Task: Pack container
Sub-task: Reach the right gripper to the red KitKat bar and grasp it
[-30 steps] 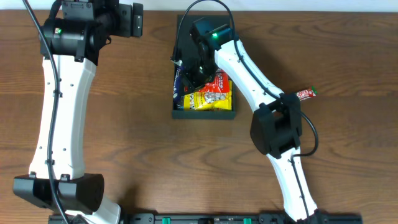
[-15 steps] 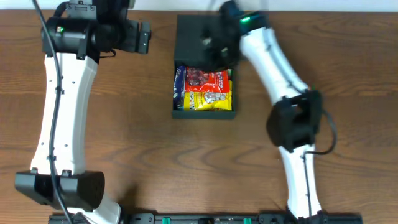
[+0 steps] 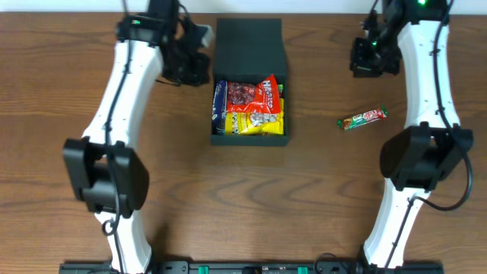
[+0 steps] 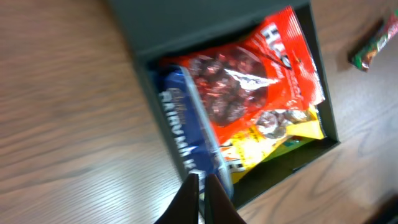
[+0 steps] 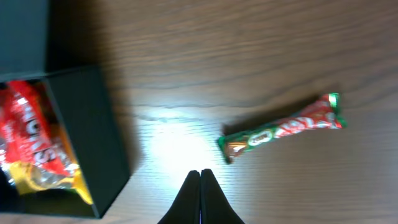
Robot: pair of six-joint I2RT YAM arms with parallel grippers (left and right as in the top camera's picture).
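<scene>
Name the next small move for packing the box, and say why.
Probably open the right gripper and lower it toward the candy bar: its fingers look closed, and the bar lies on the table outside the container, which already holds several packets.

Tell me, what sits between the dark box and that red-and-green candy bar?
Nothing: only bare wooden table between the container and the candy bar, clear in the overhead and right wrist views.

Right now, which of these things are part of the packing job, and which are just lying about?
Part of the job: the container, holding a red packet, a blue packet and a yellow packet; the snack bar lying outside it, probably next in.
Just there: the wooden table; the black rail along its front edge.
</scene>
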